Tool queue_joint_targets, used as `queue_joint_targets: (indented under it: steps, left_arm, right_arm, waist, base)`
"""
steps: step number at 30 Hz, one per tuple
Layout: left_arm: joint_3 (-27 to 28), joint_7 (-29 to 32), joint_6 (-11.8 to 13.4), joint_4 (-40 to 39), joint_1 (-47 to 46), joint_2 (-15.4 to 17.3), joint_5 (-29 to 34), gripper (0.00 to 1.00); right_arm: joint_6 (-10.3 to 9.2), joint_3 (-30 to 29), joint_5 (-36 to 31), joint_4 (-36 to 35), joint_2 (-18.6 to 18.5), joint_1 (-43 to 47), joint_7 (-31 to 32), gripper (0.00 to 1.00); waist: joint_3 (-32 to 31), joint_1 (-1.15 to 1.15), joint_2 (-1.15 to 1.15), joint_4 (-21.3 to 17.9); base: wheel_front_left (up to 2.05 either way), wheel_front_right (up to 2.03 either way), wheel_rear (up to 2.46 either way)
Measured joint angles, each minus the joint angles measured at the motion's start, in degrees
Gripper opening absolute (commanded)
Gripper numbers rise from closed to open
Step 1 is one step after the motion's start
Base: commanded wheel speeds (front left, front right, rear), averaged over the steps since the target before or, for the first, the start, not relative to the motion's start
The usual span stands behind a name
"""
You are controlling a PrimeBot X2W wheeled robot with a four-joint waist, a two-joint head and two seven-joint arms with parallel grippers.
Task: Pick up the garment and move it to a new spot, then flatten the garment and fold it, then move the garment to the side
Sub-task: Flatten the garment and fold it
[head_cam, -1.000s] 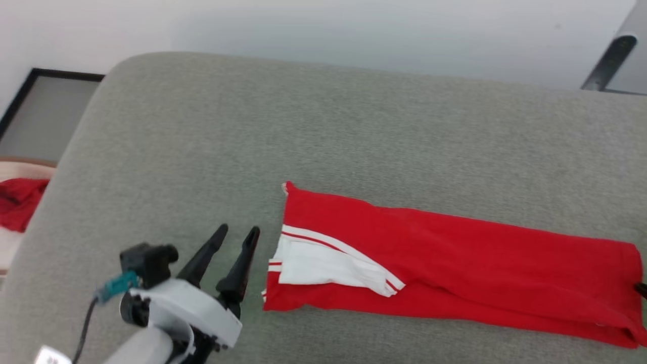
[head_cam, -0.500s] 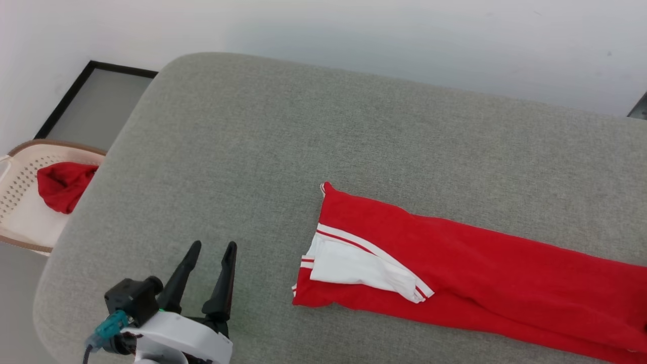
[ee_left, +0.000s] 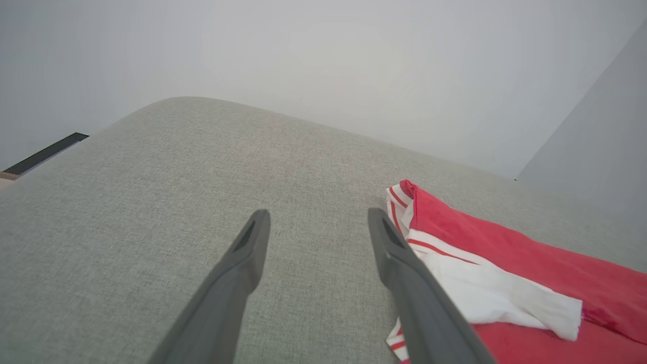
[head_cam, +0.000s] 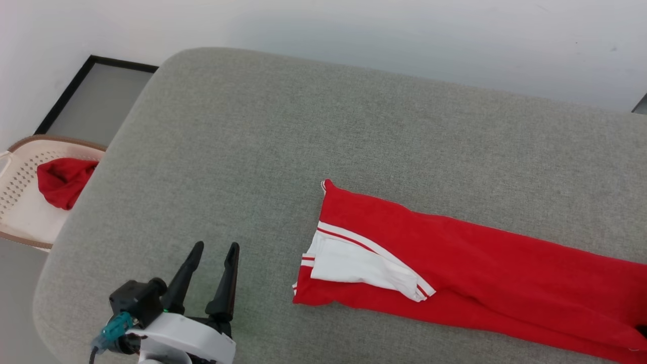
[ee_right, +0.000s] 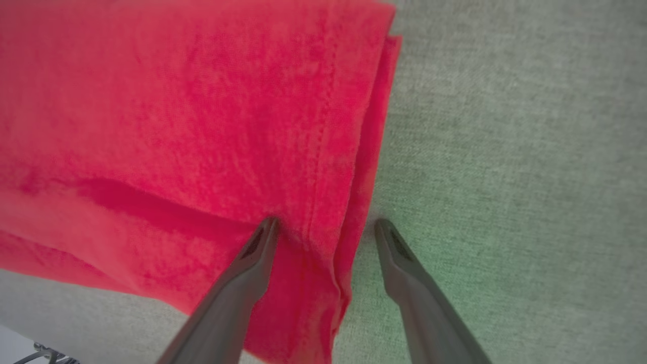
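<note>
**A:** Where is the garment?

**B:** The garment (head_cam: 480,273) lies flat on the grey fabric surface (head_cam: 303,126), folded into a long red strip. In the head view it runs from the centre out toward 4 o'clock, where the frame edge cuts it off. A white sleeve (head_cam: 354,265) with red stripe trim lies folded on top at the strip's 9 o'clock end.

**A:** Left hand?

**B:** The left hand (head_cam: 216,246) is at 7 o'clock in the head view. Its fingers are apart and point toward 12, with nothing between them. The sleeve end of the garment sits at its 3 o'clock, near but clear of it. The left wrist view agrees: there is bare grey fabric between the two fingers, and the sleeve end lies beside the right-side finger, toward 4 o'clock.

**A:** Right hand?

**B:** In the right wrist view the right hand (ee_right: 327,222) has its fingers spread and straddles the garment's stitched hem edge. The finger rising from 7 o'clock is over red cloth, and the one from 5 o'clock is over bare surface. The cloth is not pinched. I cannot tell whether the tips touch it.

**A:** Surroundings?

**B:** A cream perforated basket (head_cam: 20,179) stands at 9 o'clock in the head view, past the surface's rounded edge, with a red cloth bundle (head_cam: 63,179) inside. A dark-framed panel (head_cam: 91,101) is at 10 o'clock, against a pale wall (head_cam: 404,30).
</note>
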Motion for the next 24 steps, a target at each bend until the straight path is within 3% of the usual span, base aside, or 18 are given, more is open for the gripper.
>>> queue_joint_targets:
  steps: [6,7,19,24]
  left_arm:
    - [1.0,0.0,-0.6,0.7,-0.7,-1.0,1.1,1.00]
    - [1.2,0.0,-0.7,0.7,-0.7,-1.1,1.2,1.00]
    - [2.9,0.0,-1.0,1.2,-1.3,-1.3,3.8,1.00]
    - [3.5,0.0,-1.0,0.4,-1.4,-0.3,7.5,1.00]
  right_arm:
    - [0.00,-0.3,-0.5,0.2,0.1,-0.4,-0.6,0.11]
    - [0.00,-0.4,-0.5,0.3,0.2,-0.5,-0.7,0.00]
    - [0.01,0.1,-0.6,1.3,1.7,-2.4,-2.5,0.00]
    - [0.03,-0.2,-0.4,2.0,2.1,-3.4,-4.4,0.00]
  waist:
    - [0.4,0.00,0.00,0.1]
    - [0.5,0.00,0.00,0.1]
    - [1.0,0.00,0.00,-1.1]
    - [1.1,0.00,0.00,-2.6]
  base:
    - [0.00,0.00,0.00]
    - [0.00,0.00,0.00]
    - [0.00,0.00,0.00]
    - [0.00,0.00,0.00]
